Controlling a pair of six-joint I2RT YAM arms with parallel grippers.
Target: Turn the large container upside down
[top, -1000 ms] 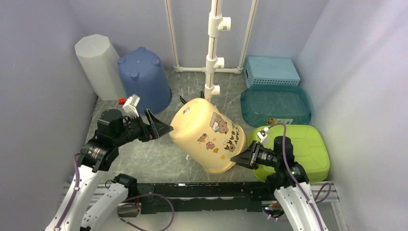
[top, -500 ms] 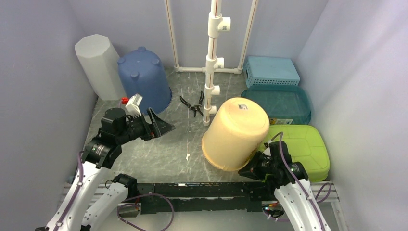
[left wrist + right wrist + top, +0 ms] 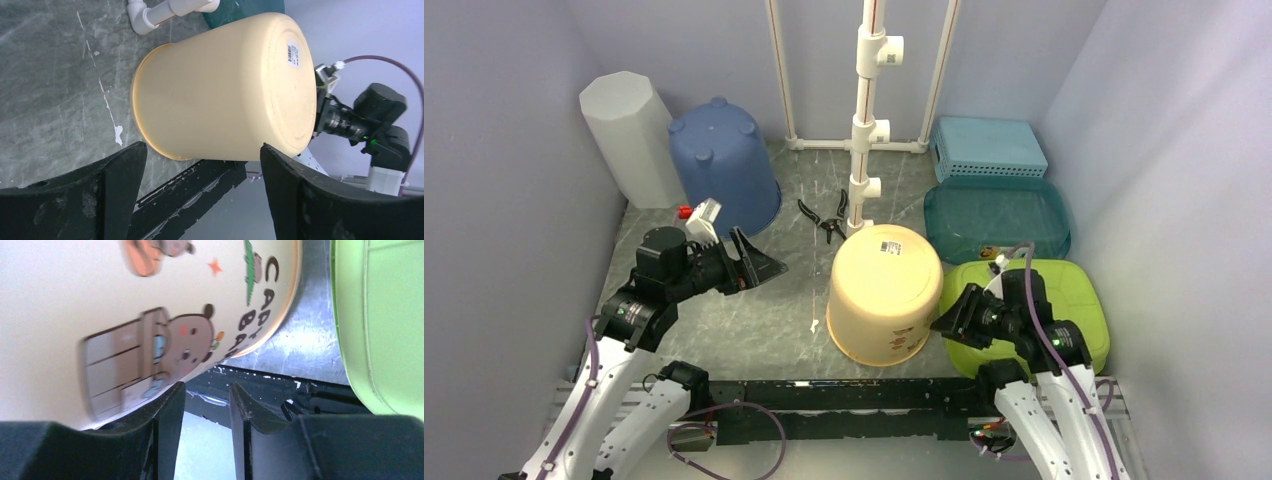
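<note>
The large cream container [image 3: 886, 292] stands upside down on the grey table, rim down, with its barcoded base facing up. It also shows in the left wrist view [image 3: 225, 85] and, with its cartoon print, in the right wrist view [image 3: 100, 300]. My left gripper [image 3: 759, 265] is wide open and empty, held apart to the left of the container; its jaws frame the container from a distance in the left wrist view [image 3: 202, 150]. My right gripper [image 3: 944, 325] is close beside the container's lower right side, narrowly open with nothing between its jaws [image 3: 207, 387].
A blue upturned bucket [image 3: 724, 165] and a white octagonal bin [image 3: 629, 135] stand at the back left. Pliers [image 3: 829, 218] lie by the white pipe stand [image 3: 864, 130]. A teal tub [image 3: 996, 215], a light blue basket [image 3: 987, 147] and a green tub [image 3: 1064, 300] fill the right side.
The container went from lying tilted on its side to standing on its rim, base up. My right gripper has come off it and drawn back to the right. My left arm has barely moved.
</note>
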